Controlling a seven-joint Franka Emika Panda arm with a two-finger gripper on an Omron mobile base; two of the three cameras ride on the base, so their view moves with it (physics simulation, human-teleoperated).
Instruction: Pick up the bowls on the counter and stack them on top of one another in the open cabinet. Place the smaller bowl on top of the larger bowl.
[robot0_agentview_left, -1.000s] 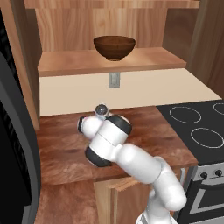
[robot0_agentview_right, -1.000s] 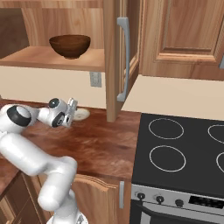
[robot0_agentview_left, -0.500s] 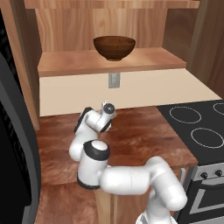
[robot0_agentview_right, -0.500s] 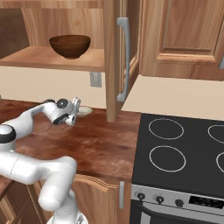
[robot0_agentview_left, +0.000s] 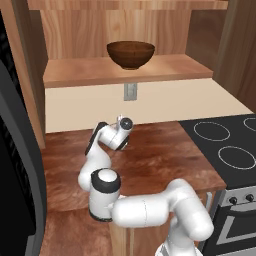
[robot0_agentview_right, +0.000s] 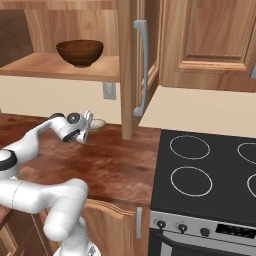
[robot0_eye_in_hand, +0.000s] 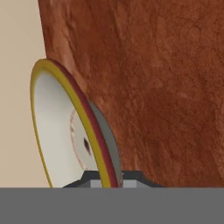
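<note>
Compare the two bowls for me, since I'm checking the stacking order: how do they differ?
The larger bowl is dark brown and deep; the smaller bowl is cream-white, shallow, with a coloured rim. The larger bowl sits on the cabinet shelf; the smaller is just above the counter, in the gripper. Both are round.

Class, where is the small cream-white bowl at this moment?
In the right base view the small cream-white bowl is just above the counter by the back wall, in the gripper, left of the open cabinet door.

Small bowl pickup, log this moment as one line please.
larger bowl: on cabinet shelf | smaller bowl: just above counter | gripper: holding its rim
</note>
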